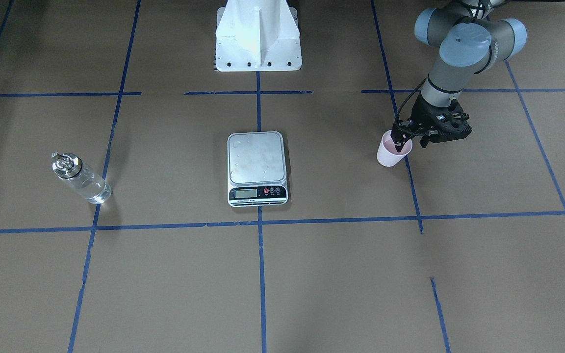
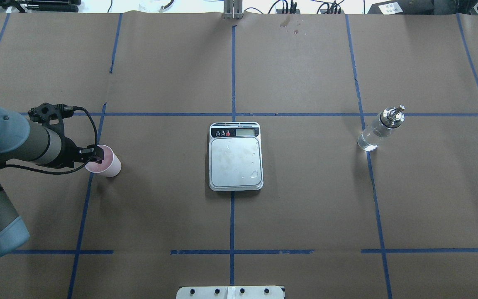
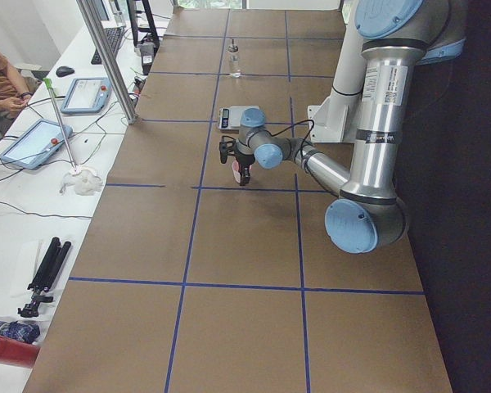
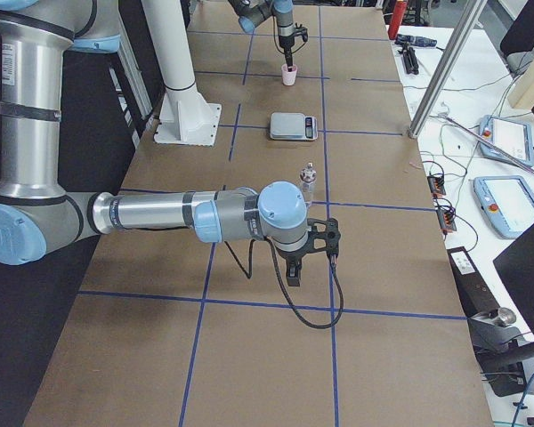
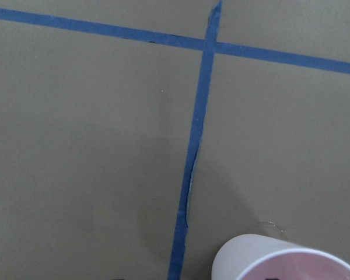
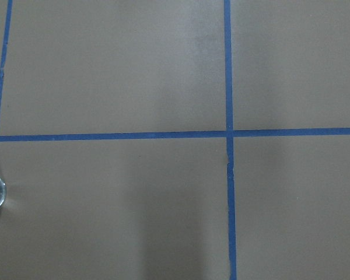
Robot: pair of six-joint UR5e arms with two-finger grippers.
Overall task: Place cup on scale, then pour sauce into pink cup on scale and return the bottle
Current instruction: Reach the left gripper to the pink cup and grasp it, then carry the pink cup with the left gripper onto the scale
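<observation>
While your one small pale pink tapered cup (image 1: 391,156) stands on the brown table (image 1: 331,274), the left gripper (image 1: 411,143) straddles its rim, jaws apart. One silver rectangular digital scale (image 1: 257,162) and one clear glass spouted bottle (image 1: 82,180) stand well apart. Your right gripper is open and empty.

You get even, soft overhead light on the table (image 2: 305,207); shadows are faint, the scale (image 1: 256,157) glints mildly, and wrist views look slightly soft.
</observation>
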